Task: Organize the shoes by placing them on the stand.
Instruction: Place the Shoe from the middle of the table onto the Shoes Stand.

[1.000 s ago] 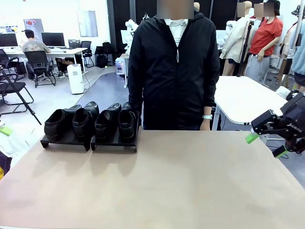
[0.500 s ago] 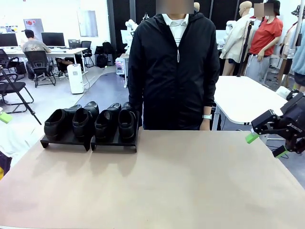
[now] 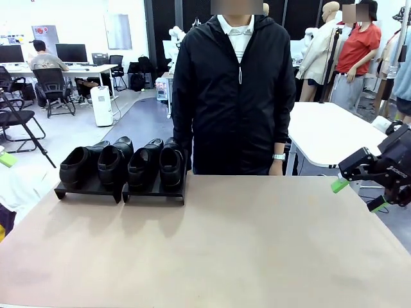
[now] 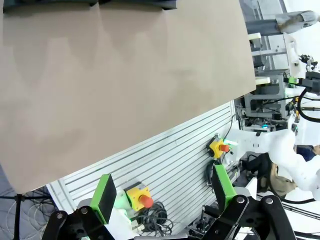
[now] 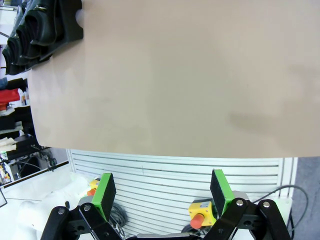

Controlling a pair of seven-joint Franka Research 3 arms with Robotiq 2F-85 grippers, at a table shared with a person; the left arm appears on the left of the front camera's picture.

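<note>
A: front cam has all four shoes [image 3: 122,165] sitting toes-forward in a row on the stand [image 3: 154,192], mid-left of the frame, right by the table [image 3: 225,250] far edge. A person [image 3: 234,96] in a black jacket stands behind it, arms down.

B: yeah, and the right gripper [image 3: 358,195] hangs off the table at the right edge, jaws spread, nothing in them. Right wrist cam shows its green pads [image 5: 104,192] wide apart, shoes up in the top-left corner.

A: left wrist cam: left gripper [image 4: 165,192] spread too, empty, stand just a dark strip along the top edge.
</note>
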